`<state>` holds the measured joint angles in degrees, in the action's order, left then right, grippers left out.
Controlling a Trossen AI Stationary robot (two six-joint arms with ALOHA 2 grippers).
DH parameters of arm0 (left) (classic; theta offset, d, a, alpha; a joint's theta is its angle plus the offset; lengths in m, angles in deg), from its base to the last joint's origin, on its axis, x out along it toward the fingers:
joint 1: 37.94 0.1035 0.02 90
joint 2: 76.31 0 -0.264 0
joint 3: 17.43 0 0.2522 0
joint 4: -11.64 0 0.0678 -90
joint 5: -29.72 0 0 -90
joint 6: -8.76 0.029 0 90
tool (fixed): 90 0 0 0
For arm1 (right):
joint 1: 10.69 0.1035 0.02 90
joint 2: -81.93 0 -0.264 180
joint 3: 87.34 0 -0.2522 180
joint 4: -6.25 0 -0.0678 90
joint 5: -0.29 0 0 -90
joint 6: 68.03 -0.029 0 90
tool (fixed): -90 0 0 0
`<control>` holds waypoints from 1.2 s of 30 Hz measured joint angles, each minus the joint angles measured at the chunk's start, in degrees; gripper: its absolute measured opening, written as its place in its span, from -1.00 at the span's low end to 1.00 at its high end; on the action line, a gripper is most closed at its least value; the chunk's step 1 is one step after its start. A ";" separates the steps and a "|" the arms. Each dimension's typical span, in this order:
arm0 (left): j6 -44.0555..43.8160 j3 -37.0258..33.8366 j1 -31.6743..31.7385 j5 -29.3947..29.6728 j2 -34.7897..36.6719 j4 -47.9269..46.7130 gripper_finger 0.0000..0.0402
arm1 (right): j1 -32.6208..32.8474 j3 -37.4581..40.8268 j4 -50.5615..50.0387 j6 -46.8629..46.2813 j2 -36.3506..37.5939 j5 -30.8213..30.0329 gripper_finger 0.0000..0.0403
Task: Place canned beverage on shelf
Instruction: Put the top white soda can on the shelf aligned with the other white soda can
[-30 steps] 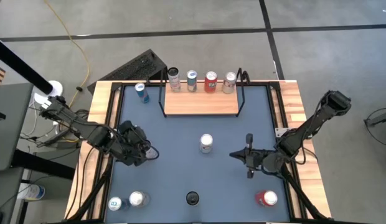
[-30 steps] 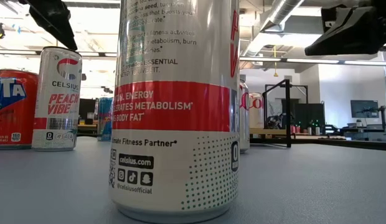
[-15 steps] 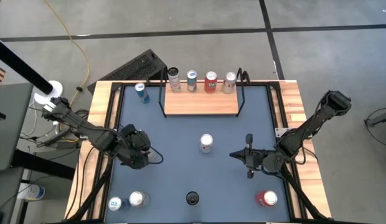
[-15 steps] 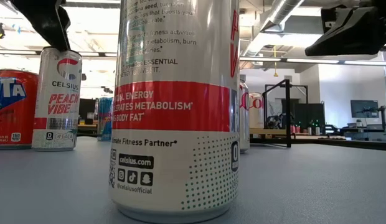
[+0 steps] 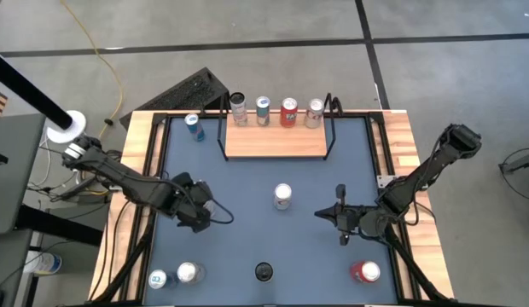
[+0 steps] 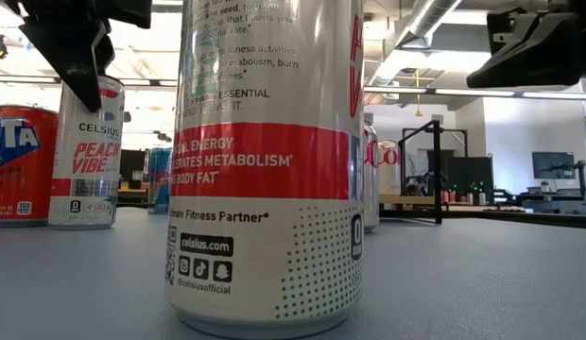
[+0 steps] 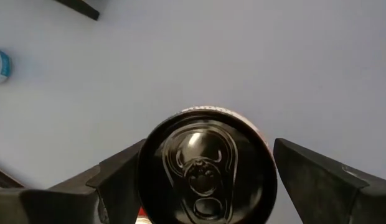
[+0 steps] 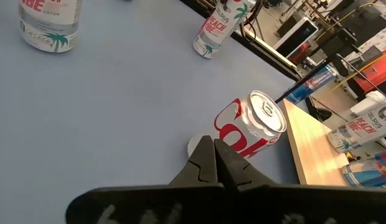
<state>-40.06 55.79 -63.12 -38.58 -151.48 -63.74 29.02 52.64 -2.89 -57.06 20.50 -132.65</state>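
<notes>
Left gripper astride black-topped can

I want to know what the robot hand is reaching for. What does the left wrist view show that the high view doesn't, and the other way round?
Only the left wrist view shows the can top framed by the open left gripper; from above, the gripper hides that can. Only the high view shows the shelf with four cans, and the shut right gripper waiting over the table. Both show the blue table top.
</notes>
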 joint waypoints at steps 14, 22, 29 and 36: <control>2.95 0.02 0.80 0.13 0.11 1.24 0.20 | 0.00 0.00 -1.16 0.10 0.00 0.03 -1.00; 15.63 5.52 7.39 0.96 0.28 5.32 0.20 | -1.63 0.00 -1.11 0.18 0.00 0.11 -1.00; 32.07 11.18 18.14 -4.35 0.07 13.27 0.23 | -4.01 0.00 -1.13 0.15 0.00 3.45 -1.00; 42.51 16.18 31.76 -7.62 0.00 14.76 0.24 | -6.28 0.00 -1.16 -0.03 0.00 6.01 -1.00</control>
<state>2.46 71.98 -31.36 -46.21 -151.48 -48.98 22.74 52.64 -4.04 -57.09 20.50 -126.64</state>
